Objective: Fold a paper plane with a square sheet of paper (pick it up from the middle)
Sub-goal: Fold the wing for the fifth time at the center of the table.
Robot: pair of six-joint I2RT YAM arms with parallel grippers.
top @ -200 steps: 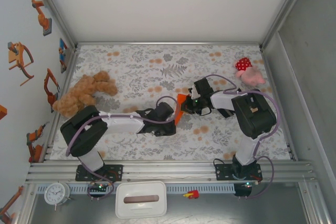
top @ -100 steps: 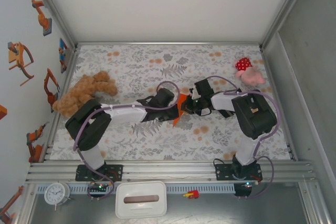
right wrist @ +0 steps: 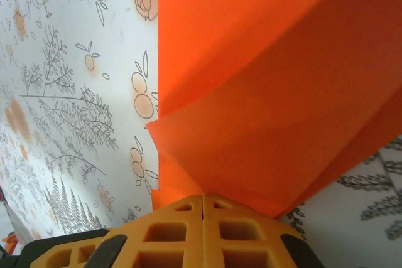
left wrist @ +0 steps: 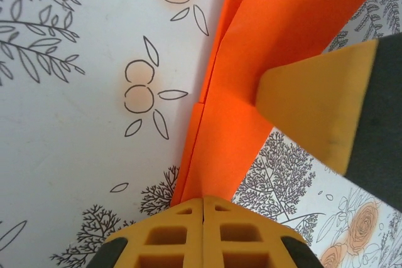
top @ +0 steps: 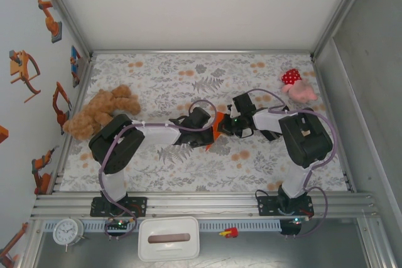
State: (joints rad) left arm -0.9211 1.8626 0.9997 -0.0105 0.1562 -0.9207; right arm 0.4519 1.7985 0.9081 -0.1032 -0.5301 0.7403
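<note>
Together, left claw [left wrist: 203, 204] and right claw [right wrist: 203, 199] pinch the one orange paper plane [right wrist: 264, 92].

The right gripper [right wrist: 203, 200] presses its yellow fingers [right wrist: 164, 231] together on the lower edge of the folded orange paper [right wrist: 264, 86]. The paper's layers overlap in front of the flower-patterned desk [right wrist: 56, 105].

— What are the two arms built like?
— The left arm [top: 157, 135] and the right arm [top: 304, 139] both have boxy black joint housings and smooth white link shells. A lilac cable [top: 103, 161] loops along each, and both stand on black base plates [top: 119, 206].
— And the tips?
— Mustard-yellow plastic fingers [left wrist: 166, 238] with rectangular cut-outs and black backs.
</note>
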